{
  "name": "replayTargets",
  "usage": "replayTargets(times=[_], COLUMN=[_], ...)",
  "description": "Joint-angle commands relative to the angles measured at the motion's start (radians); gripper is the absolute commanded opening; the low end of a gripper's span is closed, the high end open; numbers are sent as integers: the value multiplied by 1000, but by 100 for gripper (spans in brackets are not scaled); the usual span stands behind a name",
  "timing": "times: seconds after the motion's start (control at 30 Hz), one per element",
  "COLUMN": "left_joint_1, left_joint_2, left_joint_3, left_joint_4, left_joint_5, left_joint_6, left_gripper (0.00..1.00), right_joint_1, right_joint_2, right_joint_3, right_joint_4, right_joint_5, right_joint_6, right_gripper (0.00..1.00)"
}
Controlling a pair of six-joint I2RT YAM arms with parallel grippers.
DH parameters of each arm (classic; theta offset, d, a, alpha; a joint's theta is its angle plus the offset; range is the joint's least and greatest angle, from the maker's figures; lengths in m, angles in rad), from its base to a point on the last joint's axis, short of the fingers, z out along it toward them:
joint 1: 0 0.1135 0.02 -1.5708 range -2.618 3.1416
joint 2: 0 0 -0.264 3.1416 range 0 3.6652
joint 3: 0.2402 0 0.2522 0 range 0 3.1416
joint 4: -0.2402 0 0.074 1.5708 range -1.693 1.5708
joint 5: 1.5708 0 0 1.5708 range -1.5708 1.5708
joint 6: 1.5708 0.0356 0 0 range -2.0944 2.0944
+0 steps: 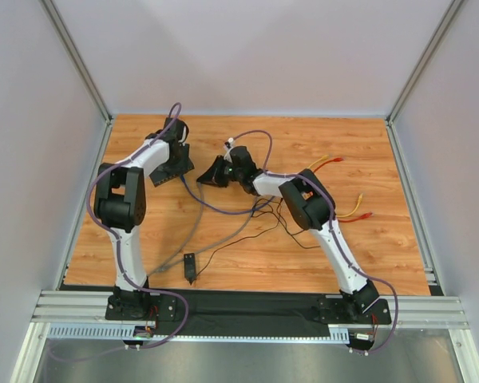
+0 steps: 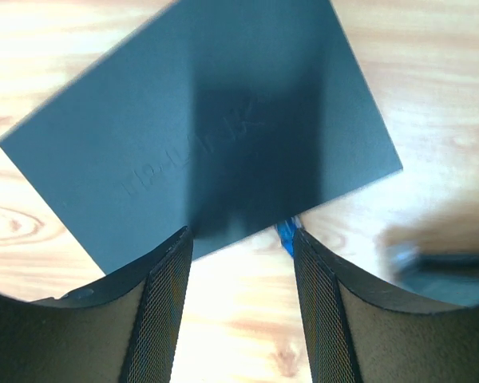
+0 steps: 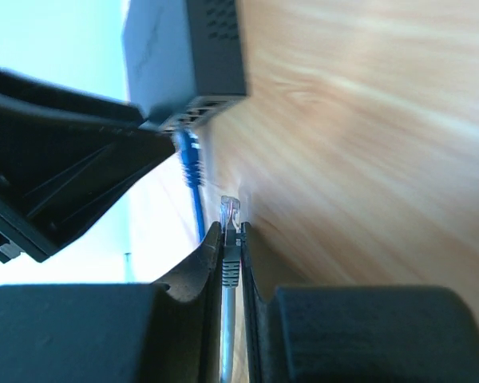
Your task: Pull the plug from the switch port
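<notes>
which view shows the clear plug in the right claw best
Right wrist: the clear plug juts from the shut right claw, close up, apart from the switch. Left wrist does not show it; in the top view it is too small to see.

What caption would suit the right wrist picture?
Right gripper pinches a clear-tipped plug, apart from the black switch that has a blue cable plugged in.

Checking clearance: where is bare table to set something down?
Bare: far-right corner of table, behind orange cable; near-right patch between right arm and table edge. Crowded: centre, from switch across grey cable and black wires.
</notes>
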Motion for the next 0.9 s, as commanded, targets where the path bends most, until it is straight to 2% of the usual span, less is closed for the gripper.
replayTargets(times=[0.0, 0.33, 0.5, 0.67, 0.8, 0.87], left_joint_1=[11, 37, 42, 52, 63, 66], left_joint_2=[-92, -202, -241, -262, -271, -273], left_joint_3=[-71, -166, -202, -222, -234, -235], left_joint_4=[55, 130, 158, 176, 182, 182], left_joint_5=[54, 109, 147, 167, 183, 189], left_joint_6=[1, -25, -33, -37, -40, -42], left_gripper=[61, 63, 63, 63, 63, 62], right_joint_1=[-78, -153, -170, -187, -190, -206], right_joint_2=[-93, -339, -411, -482, -558, -555], right_joint_3=[-81, -362, -393, -449, -518, -511], right_joint_4=[-153, -284, -389, -430, -439, -463], right_joint_5=[87, 230, 293, 317, 443, 459], right_joint_6=[-175, -425, -547, -578, -626, -632], right_gripper=[0, 0, 0, 2, 4, 4])
